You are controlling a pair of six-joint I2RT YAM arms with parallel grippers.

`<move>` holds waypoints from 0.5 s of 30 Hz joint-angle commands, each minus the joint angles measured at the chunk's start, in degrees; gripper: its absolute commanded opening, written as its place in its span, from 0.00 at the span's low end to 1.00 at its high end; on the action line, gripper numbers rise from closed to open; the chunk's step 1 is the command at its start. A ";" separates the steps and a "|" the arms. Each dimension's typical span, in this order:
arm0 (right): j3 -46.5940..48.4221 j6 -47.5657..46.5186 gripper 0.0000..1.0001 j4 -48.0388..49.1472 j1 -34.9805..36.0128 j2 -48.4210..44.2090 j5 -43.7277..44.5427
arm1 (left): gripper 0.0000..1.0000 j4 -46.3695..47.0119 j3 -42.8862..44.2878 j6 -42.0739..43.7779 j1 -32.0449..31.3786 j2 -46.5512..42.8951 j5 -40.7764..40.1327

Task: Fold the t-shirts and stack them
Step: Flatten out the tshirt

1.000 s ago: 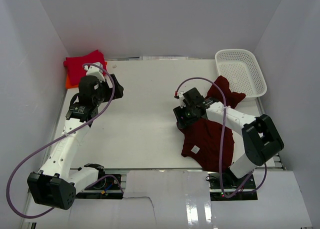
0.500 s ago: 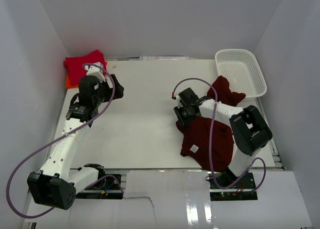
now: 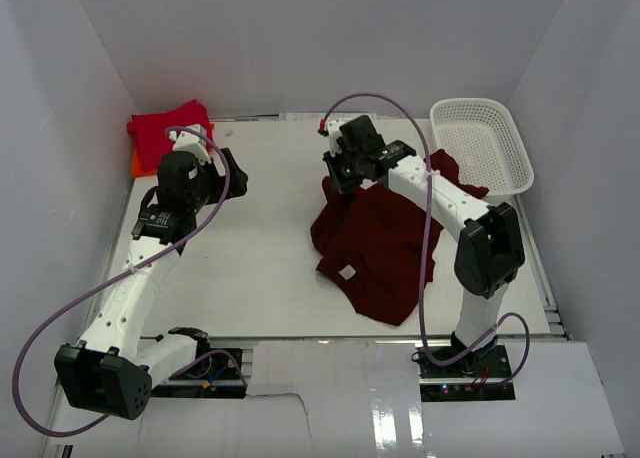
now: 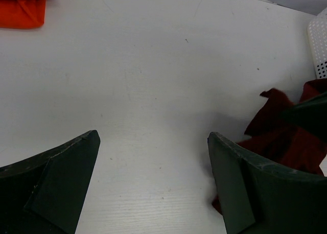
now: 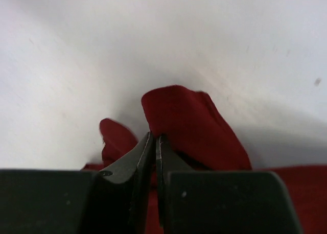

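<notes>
Wrist view shows us the right claw (image 5: 155, 140) clenched on the dark maroon cloth t-shirt (image 5: 190, 122), hidden overhead; left claw (image 4: 153, 136) released.

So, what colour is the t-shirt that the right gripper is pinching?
Dark maroon. The t-shirt in the right gripper shows best in the top external view.

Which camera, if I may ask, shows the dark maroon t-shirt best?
Top external: nearly all the maroon t-shirt shows, crumpled, one corner in the right gripper. Left wrist catches one edge; right wrist only the pinched fold.
</notes>
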 commanded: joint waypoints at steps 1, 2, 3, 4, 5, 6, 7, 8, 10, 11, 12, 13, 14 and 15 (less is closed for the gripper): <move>14.73 -1.04 0.11 -6.87 0.51 2.45 -1.12 | 0.98 0.59 0.48 -0.12 0.39 -1.62 0.73; 18.19 -2.78 0.11 -8.38 0.51 3.42 -1.90 | 0.98 0.50 0.48 -0.03 0.30 -1.70 0.73; 21.62 -2.88 0.11 -9.87 0.51 5.43 -2.52 | 0.98 0.41 0.48 0.06 0.30 -1.88 0.73; 28.35 -3.06 0.11 -11.19 0.60 6.32 -3.22 | 0.98 0.24 0.56 0.32 0.39 -2.06 0.56; 31.55 -3.06 0.11 -13.47 0.86 7.11 -4.53 | 0.98 0.06 0.65 0.32 0.30 -2.14 0.38; 34.46 -3.06 0.11 -14.53 0.95 8.42 -4.89 | 0.98 0.06 0.74 0.32 0.30 -2.15 0.21; 37.18 -2.97 0.11 -15.24 1.13 8.87 -5.25 | 0.98 -0.02 0.65 0.41 0.39 -2.23 -0.14; 41.21 -2.88 0.11 -16.21 1.39 9.14 -5.60 | 0.98 -0.03 0.65 0.33 0.39 -2.23 -0.23; 42.92 -2.53 0.11 -16.04 1.39 8.62 -7.53 | 0.98 -0.03 0.65 0.06 0.39 -2.23 -0.15; 42.49 -2.18 0.11 -15.78 1.48 8.00 -8.49 | 0.98 -0.03 0.65 -0.37 0.48 -2.15 0.03; 41.87 -2.09 0.11 -14.73 1.48 6.43 -10.41 | 0.98 -0.03 0.57 -0.55 0.39 -2.15 0.20; 41.00 -2.00 0.11 -14.02 1.57 5.54 -11.57 | 0.98 -0.03 0.48 -0.64 0.48 -2.15 0.38; 40.03 -2.00 0.11 -13.32 1.92 4.58 -12.53 | 0.98 0.24 0.39 -0.82 0.48 -2.06 0.64; 37.76 -2.09 0.11 -11.75 2.18 2.57 -14.20 | 0.98 0.32 0.30 -0.90 0.48 -1.97 0.73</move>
